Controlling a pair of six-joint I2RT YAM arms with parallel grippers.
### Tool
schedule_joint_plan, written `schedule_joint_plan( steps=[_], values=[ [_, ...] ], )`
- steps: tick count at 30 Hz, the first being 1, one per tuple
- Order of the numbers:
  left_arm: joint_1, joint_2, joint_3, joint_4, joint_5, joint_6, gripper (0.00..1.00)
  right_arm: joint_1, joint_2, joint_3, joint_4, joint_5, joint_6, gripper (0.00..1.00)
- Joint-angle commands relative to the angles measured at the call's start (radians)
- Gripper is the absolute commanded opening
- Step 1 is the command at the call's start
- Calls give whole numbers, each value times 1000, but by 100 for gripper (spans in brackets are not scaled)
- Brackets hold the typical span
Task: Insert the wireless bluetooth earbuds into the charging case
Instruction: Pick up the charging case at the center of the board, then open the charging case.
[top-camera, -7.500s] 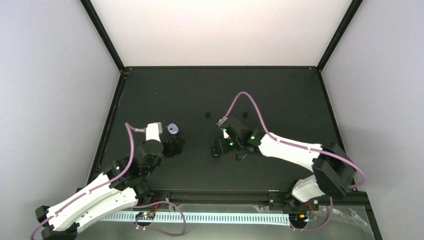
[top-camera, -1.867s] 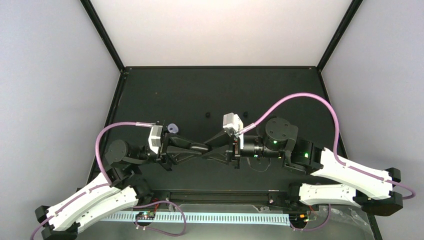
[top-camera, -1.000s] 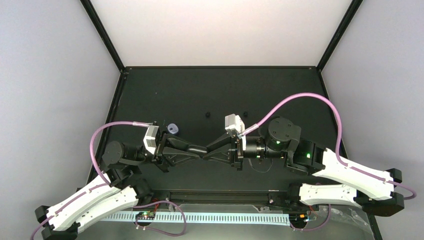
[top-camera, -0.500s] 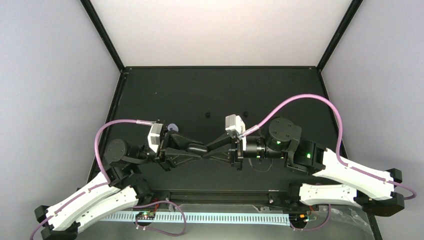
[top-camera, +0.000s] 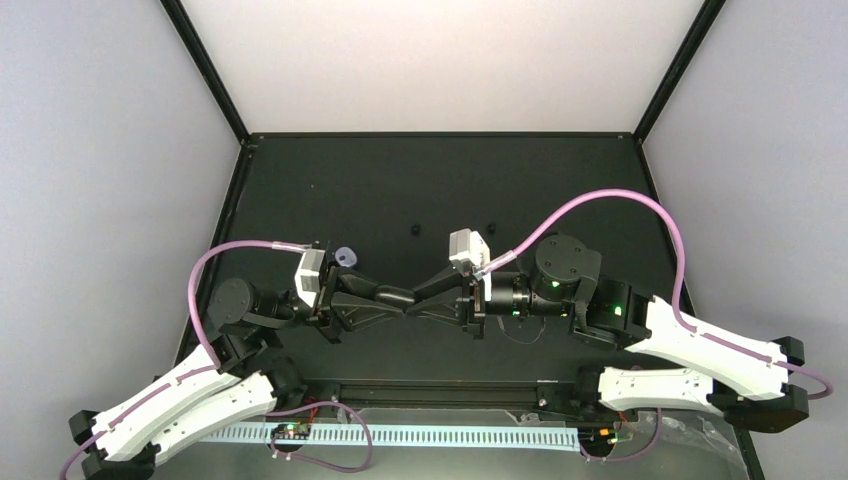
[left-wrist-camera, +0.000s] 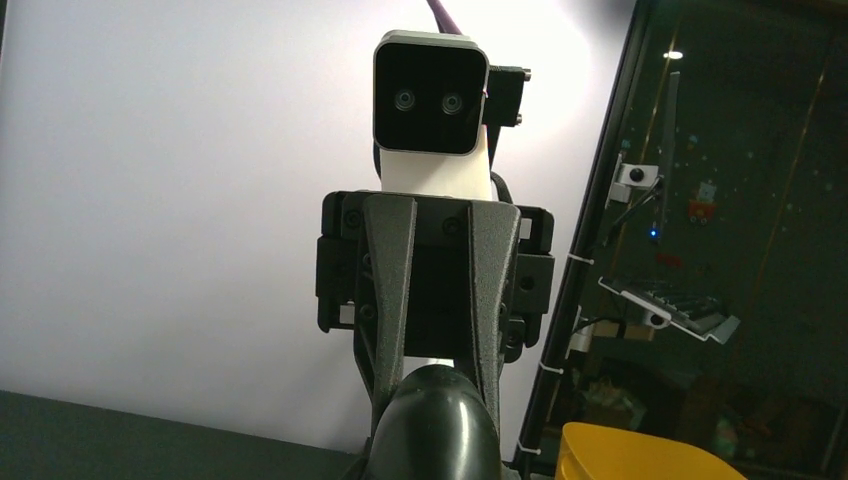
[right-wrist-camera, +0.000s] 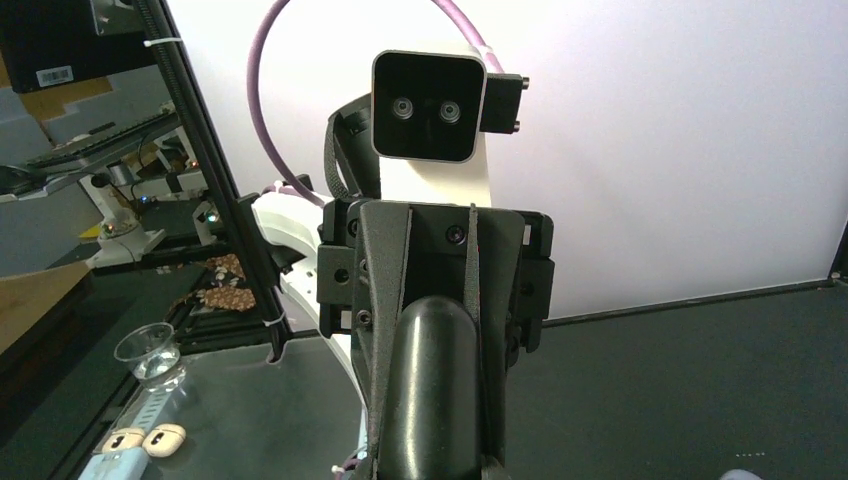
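Print on a barcode label (right-wrist-camera: 50, 75) was too small to read. Left tool (top-camera: 398, 299) clamped the black charging case (top-camera: 390, 293); the right tool (top-camera: 420, 303) gripped it too.

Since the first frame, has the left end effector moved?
Yes, rightward: the left end effector sat well left of the left black earbud, now almost directly below it in view.

Smooth, slightly glossy black plastic on charging case (right-wrist-camera: 435, 390). Matt black, finely ridged plastic on fingers (right-wrist-camera: 385, 300) of left gripper (top-camera: 400, 298) and right gripper (top-camera: 418, 300). Glossy white plastic on arm shells (top-camera: 700, 345). Smooth purple sheath on cables (top-camera: 610, 195). Matt black table (top-camera: 400, 180). Satin grey camera housing (left-wrist-camera: 430, 148).
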Motion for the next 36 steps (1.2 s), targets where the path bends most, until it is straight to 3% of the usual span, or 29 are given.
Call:
schedule_joint_plan(
  steps=[1,4,9,18,26,36],
  values=[
    [3,0,34,8,10,10,1,-2,-4,31,-15,12,-25,11],
    [3,-7,30,0,-2,25,1,-3,-13,35,-13,43,-22,38],
    [3,-7,34,-13,-9,58,1,-1,-2,60,-19,108,-19,54],
    [2,-8,38,-37,15,83,2,-1,35,86,-42,212,-3,56],
    [2,-17,38,-44,4,88,2,-2,53,92,-50,143,-7,63],
    [3,-26,39,-47,25,84,2,-2,72,107,-98,285,18,62]
  ],
)
